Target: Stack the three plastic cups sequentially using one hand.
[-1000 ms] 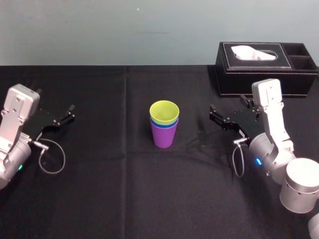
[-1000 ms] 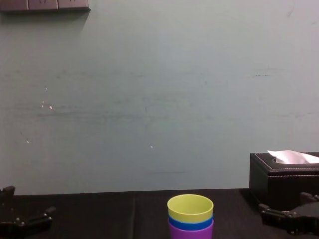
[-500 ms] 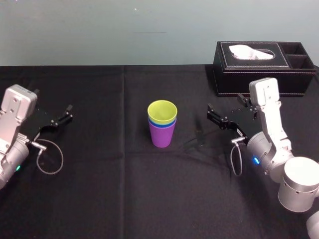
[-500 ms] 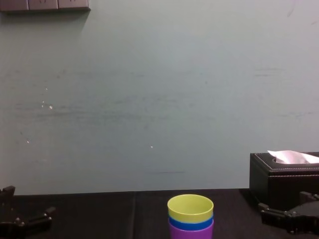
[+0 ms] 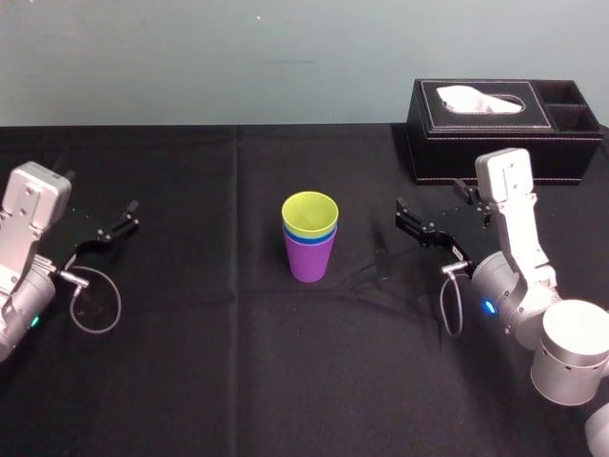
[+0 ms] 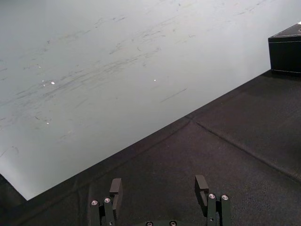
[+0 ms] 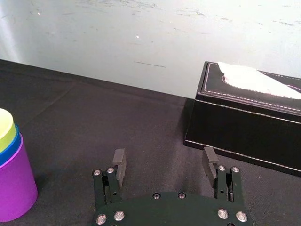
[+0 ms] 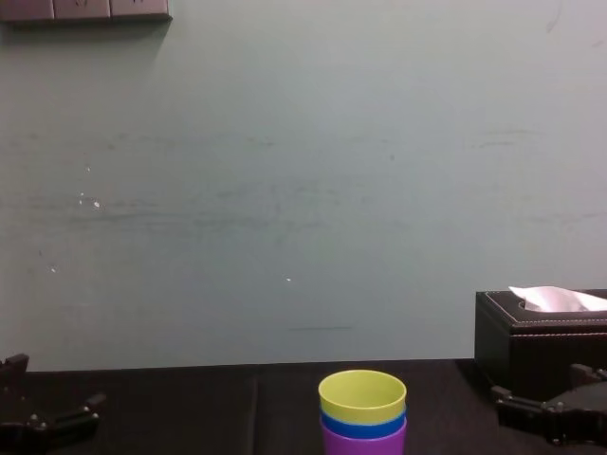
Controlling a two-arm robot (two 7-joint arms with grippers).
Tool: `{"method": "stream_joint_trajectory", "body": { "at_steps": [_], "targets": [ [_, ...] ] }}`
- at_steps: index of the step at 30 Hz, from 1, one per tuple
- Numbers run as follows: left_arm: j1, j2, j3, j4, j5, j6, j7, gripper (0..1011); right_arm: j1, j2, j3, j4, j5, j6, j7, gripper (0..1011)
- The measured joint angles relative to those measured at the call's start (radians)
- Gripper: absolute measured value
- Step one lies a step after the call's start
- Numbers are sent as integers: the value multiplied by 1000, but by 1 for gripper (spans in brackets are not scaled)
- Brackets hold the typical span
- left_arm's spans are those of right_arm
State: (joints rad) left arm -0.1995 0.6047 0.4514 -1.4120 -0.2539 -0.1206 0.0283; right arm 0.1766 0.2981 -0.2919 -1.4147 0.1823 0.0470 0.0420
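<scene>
1. Nearest the robot, the right gripper (image 7: 164,164) hangs low over the black table (image 5: 238,371), fingers spread wide and empty. It has not moved in the last 0.5 s.
2. The left gripper (image 6: 159,186), also wide and empty, stays parked well to the left.
3. Mid-table, the 3 cups sit nested exactly as they did 1 s ago: purple cup (image 5: 310,260) at the bottom, blue cup (image 5: 324,234) in it, yellow-green cup (image 5: 310,211) on top.
4. With nothing shifting, the stack looks finished.
5. Farthest back on the right stands the tissue box (image 5: 504,143).

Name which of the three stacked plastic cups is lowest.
The purple tapered plastic cup: it stands on the black tablecloth, with the blue plastic cup and yellow-green plastic cup nested inside.
</scene>
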Motion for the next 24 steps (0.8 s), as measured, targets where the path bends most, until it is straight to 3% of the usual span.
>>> {"method": "stream_joint_trajectory", "body": {
  "at_steps": [24],
  "targets": [
    [0, 0, 0, 0, 0, 0, 0, 1011, 0, 0, 0, 0, 0, 0, 0, 1003]
  ]
}}
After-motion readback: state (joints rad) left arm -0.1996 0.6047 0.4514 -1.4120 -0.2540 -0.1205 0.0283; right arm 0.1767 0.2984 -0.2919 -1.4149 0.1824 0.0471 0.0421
